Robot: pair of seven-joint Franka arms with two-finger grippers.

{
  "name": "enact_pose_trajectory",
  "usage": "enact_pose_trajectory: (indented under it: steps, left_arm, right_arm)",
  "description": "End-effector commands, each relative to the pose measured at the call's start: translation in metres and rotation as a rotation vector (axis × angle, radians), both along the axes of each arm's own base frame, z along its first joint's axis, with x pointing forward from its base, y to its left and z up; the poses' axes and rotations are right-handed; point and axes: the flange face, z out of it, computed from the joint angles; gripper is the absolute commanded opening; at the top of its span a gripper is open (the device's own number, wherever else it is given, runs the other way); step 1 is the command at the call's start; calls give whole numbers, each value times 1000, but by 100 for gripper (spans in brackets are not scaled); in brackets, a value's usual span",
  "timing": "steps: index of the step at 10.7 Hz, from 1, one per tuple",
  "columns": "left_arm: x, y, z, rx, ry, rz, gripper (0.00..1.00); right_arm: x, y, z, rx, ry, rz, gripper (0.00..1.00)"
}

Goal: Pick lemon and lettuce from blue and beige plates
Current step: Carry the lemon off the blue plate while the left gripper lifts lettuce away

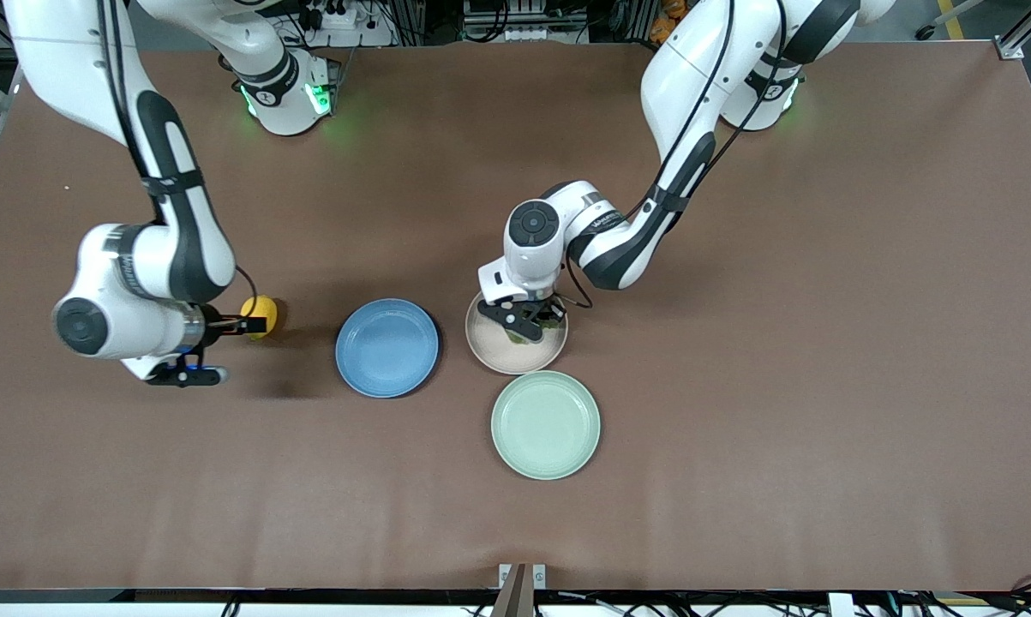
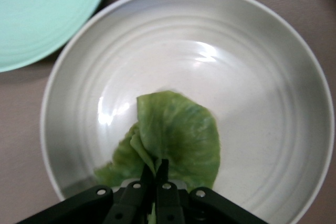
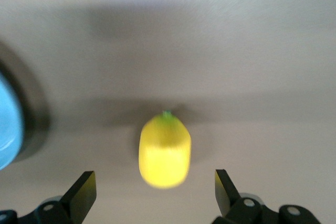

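Lay bare on the table (image 1: 738, 428): the blue plate (image 1: 386, 347), toward the right arm's end. Held the lettuce (image 2: 176, 140): the beige plate (image 1: 515, 347), directly under the left gripper (image 1: 532, 321), with the mint-green plate (image 1: 545, 424) just beside its rim, nearer the front camera.

Stood pinched shut on the lettuce at the leaf's near edge, that left gripper (image 2: 155, 174), the leaf spreading forward from the fingertips and resting on the plate floor. Judged ready for a straight lift; risk of a thin fold slipping out.

Hung spread wide and empty over bare table, the right gripper (image 3: 155, 190). Sat off the plates, between and just ahead of the open fingers (image 3: 81, 192), untouched: the lemon (image 3: 164, 150), long axis pointing away from the wrist, tip outward.
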Motion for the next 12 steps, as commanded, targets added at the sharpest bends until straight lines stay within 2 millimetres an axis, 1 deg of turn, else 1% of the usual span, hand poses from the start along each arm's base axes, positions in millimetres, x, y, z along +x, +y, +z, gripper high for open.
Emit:
enact_pose_trajectory:
  steps: [1, 2, 3, 4, 5, 6, 7, 8, 9, 10, 11, 12]
  left_arm:
    - [9, 11, 65, 25, -20, 55, 0]
    - [18, 24, 96, 14, -16, 92, 0]
    - [25, 35, 129, 0, -7, 132, 0]
    - [31, 50, 160, -13, 6, 174, 0]
    - [43, 74, 192, -14, 10, 209, 0]
    - [56, 103, 214, -5, 17, 250, 0]
    - [66, 125, 239, -23, 12, 284, 0]
    - [75, 141, 257, -42, 0, 313, 0]
    - [77, 148, 272, -50, -16, 322, 0]
    - [83, 165, 286, -54, -37, 345, 0]
    - [91, 189, 299, -55, -40, 370, 0]
    - [93, 215, 310, -26, -16, 330, 0]
  right_arm:
    - [19, -8, 83, 35, -28, 7, 100]
    - [24, -6, 119, 32, -63, 14, 100]
    - [24, -6, 151, 32, -96, 21, 100]
    - [22, -9, 188, 30, -148, 25, 100]
    - [16, -9, 220, 20, -198, 35, 100]
    - [9, -10, 248, -7, -238, 49, 100]
    - [-1, -5, 278, -30, -280, 75, 100]
    - [-13, -2, 303, -24, -313, 83, 100]
    - [-28, -2, 320, -10, -306, 95, 100]
    - [-39, 7, 337, 4, -323, 110, 100]
    - [-47, 16, 348, 12, -341, 127, 100]
    - [-50, 13, 348, 15, -328, 128, 100]
